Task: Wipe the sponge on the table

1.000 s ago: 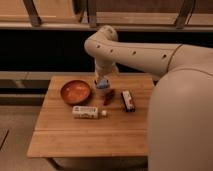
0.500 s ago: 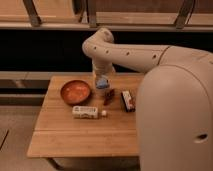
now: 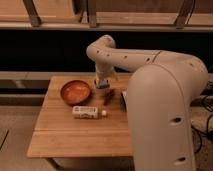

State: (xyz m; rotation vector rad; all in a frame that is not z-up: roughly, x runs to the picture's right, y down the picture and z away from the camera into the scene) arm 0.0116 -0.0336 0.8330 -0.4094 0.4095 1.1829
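Note:
The sponge (image 3: 103, 83) is a small light-blue block sitting below the fingers of my gripper (image 3: 103, 83). The gripper points straight down over the back middle of the table (image 3: 75, 137) and is part open. My arm drops to it from an elbow above. Sponge and gripper are right over a whitish cup (image 3: 101, 92); I cannot tell whether the sponge touches the cup. Neither is on the bare wood.
An orange bowl (image 3: 75, 92) stands left of the gripper. A white bottle (image 3: 85, 112) lies on its side in front of it, its cap pointing right. A dark red-brown object (image 3: 109, 97) lies right of the cup. My arm's bulk hides the table's right side.
The near part of my arm has swung in and covers more of the right side. The gripper has sunk slightly. Bowl, bottle and cup have not moved.

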